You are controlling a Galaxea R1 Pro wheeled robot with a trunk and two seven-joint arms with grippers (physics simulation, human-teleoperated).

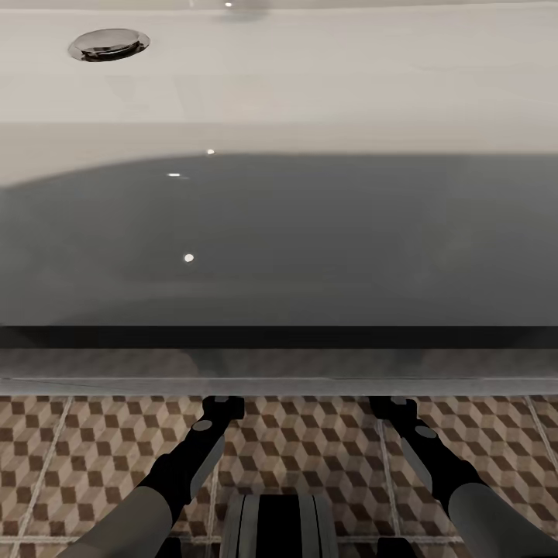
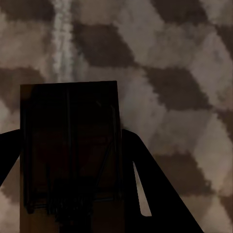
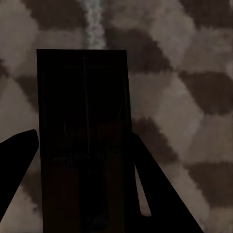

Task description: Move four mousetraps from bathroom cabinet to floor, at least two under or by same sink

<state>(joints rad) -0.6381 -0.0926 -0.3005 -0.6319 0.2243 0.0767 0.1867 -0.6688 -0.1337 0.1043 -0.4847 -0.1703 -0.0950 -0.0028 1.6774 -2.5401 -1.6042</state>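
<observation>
Two traps, one clamped in each gripper: left trap (image 2: 68, 145) between left gripper (image 2: 73, 194) fingers, right trap (image 3: 82, 136) between right gripper (image 3: 82, 194) fingers (both frame-centre), above patterned floor (image 1: 294, 442).

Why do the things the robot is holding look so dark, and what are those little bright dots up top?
Both wrist views: each mousetrap sits in shadow, nearly black, over blurry, blocky floor tiles. Head view: the dots are light glinting on a big white basin whose near side lies in grey shade.
</observation>
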